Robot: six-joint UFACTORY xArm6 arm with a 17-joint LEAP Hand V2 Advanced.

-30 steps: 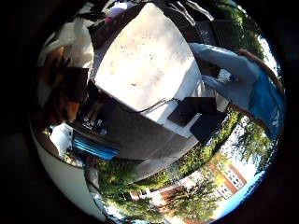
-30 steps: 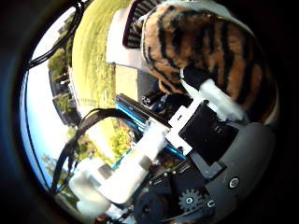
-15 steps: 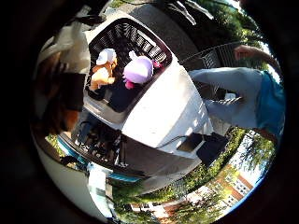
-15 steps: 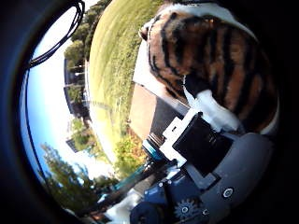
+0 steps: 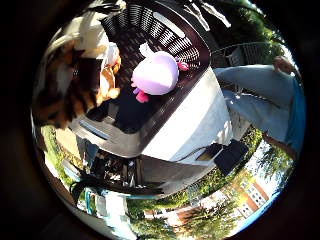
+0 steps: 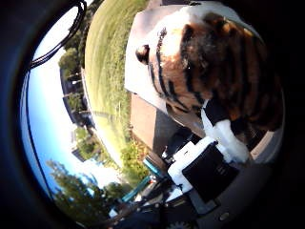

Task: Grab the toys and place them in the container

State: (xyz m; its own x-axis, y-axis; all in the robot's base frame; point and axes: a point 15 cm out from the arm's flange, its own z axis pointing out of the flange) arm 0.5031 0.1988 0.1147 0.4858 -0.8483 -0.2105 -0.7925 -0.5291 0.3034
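Note:
A striped orange, black and white tiger plush [image 6: 214, 62] fills much of the thumb side view, close against my palm, and my hand [image 6: 209, 162] is curled round it with a white and black finger across its body. The same plush [image 5: 70, 85] shows at the rim of the dark slatted container [image 5: 175, 50]. Inside the container lie a pink and purple round plush [image 5: 157, 74] and a small white and orange toy [image 5: 110, 65]. I am over the container, which stands on a white table [image 5: 195, 125].
A person in blue clothes [image 5: 270, 95] stands beside the table, hands off the toys. A dark box [image 5: 230, 155] lies on the far end of the table. Grass [image 6: 107, 81], trees and buildings surround the spot.
The view has swung from the bare white tabletop to the container, which now looks nearer and shows both toys inside. The tiger plush stays held against the palm.

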